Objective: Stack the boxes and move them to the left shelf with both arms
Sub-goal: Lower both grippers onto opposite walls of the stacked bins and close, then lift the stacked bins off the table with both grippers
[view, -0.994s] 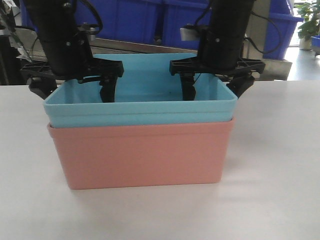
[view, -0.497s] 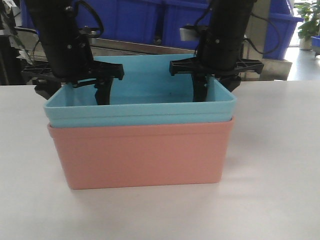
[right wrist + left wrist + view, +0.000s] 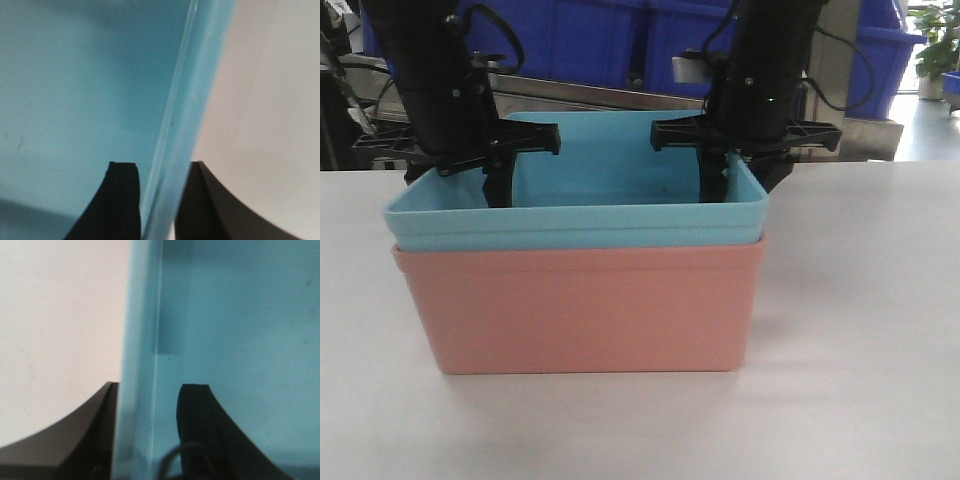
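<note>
Already nested, the sky-blue tub (image 3: 575,225) sits inside the salmon-pink tub (image 3: 575,310) on the white tabletop (image 3: 860,300), with its long axis running from 9 to 3 o'clock. The left gripper (image 3: 460,170) pinches the blue tub's short wall at the 9 o'clock end and the right gripper (image 3: 745,175) pinches the 3 o'clock wall (each with one finger inside, one outside). Neither arm is nearer, so a carry toward 9 o'clock likely needs both moving evenly; the left shelf is out of view.
</note>
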